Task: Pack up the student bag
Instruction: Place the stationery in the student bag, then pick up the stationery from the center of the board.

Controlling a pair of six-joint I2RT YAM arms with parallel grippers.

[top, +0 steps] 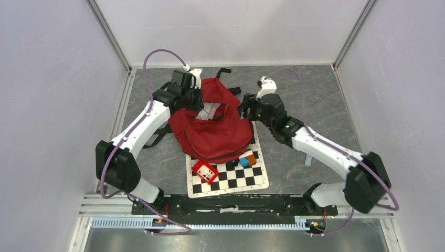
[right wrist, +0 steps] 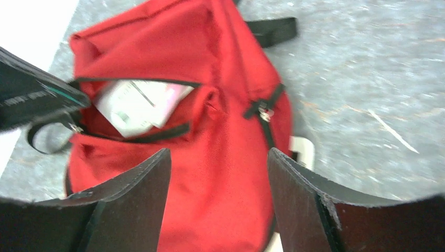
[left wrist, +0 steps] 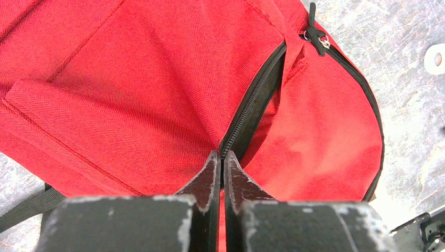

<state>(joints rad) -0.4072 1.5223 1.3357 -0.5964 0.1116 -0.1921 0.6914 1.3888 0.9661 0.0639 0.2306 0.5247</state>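
The student bag [top: 215,131] is a red backpack lying mid-table, partly over a checkered mat. My left gripper [top: 197,102] sits at its upper left edge. In the left wrist view it [left wrist: 221,156] is shut on the black zipper edge [left wrist: 257,100] of the bag [left wrist: 131,94], holding the opening up. My right gripper [top: 244,108] hovers at the bag's right side. Seen from the right wrist, it [right wrist: 219,157] stands open over the red fabric [right wrist: 225,121] with nothing between its fingers. White paper items [right wrist: 139,105] show inside the open pocket.
A black-and-white checkered mat [top: 231,178] lies in front of the bag. On it are a red-and-white box [top: 204,171] and blue and orange blocks [top: 246,159]. A black strap [top: 224,71] trails behind the bag. White walls enclose the table.
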